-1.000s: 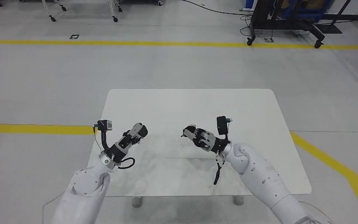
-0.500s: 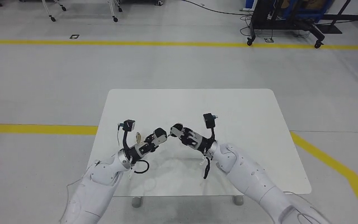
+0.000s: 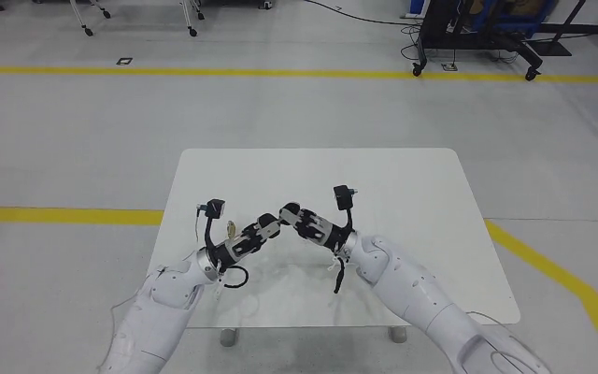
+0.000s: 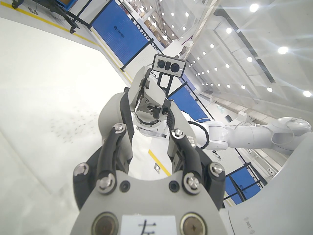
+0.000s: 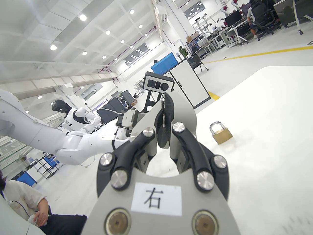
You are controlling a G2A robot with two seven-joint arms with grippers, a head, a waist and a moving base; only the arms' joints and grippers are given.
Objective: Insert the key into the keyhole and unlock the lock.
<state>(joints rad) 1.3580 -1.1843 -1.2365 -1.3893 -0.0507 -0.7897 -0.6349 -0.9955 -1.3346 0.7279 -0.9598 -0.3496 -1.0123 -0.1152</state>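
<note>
Ok, status: both arms meet tip to tip over the middle of the white desk (image 3: 420, 206), nearer its front edge.

Left hand (image 4: 148, 103) is spread. Its two fingers (image 4: 115, 113) sit either side of the right hand's tip and that tip fills the gap between them. I can't tell whether they touch it.

Right hand (image 5: 166, 108) has its fingers pressed together, black pads (image 5: 162, 123) face to face. Whether anything is pinched between them I can't tell (too little shows at the tip).

From above, left hand (image 3: 264, 225) and right hand (image 3: 291, 214) are just beside each other, both raised off the desk surface.

Padlock (image 5: 220, 134) sits on the desk on its own, with a brass body and a silver shackle seated in the body. In the top view the padlock (image 3: 230, 228) is right beside the left forearm, behind the left hand and apart from both hands. Neither hand touches it.

Each wrist camera faces the other: right arm's camera (image 4: 168, 65), left arm's camera (image 5: 157, 84).
</note>
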